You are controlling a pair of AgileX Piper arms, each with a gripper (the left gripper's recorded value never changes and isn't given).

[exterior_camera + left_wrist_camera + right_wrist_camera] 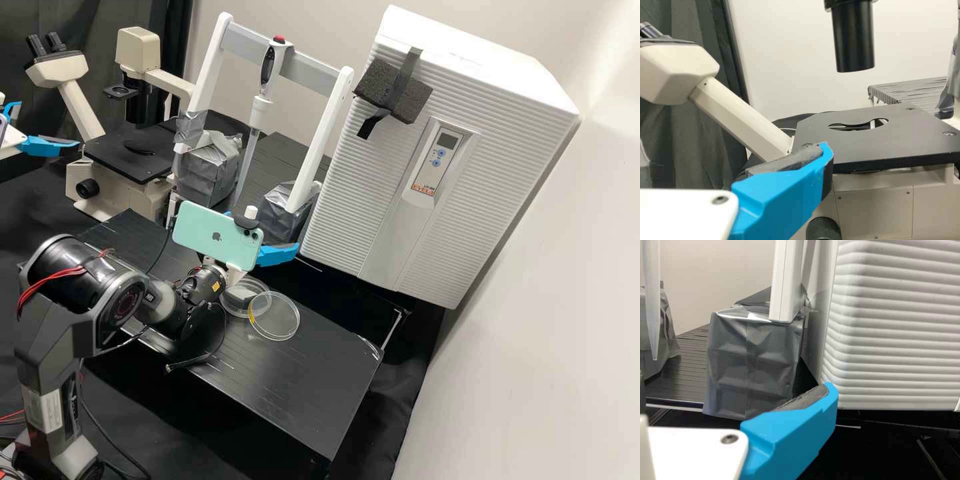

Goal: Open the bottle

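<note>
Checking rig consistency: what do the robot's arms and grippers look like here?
The right arm is dark grey with a fat black cylindrical joint, red cables and a label sticker on its lower link. The right gripper and left gripper are white and bright blue with grey pads.

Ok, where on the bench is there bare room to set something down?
The tray is bare on its near half, between the petri dishes and its front edge. A narrow bare strip runs between the dishes and the white box. It is crowded around the stand, taped blocks and microscope.
</note>
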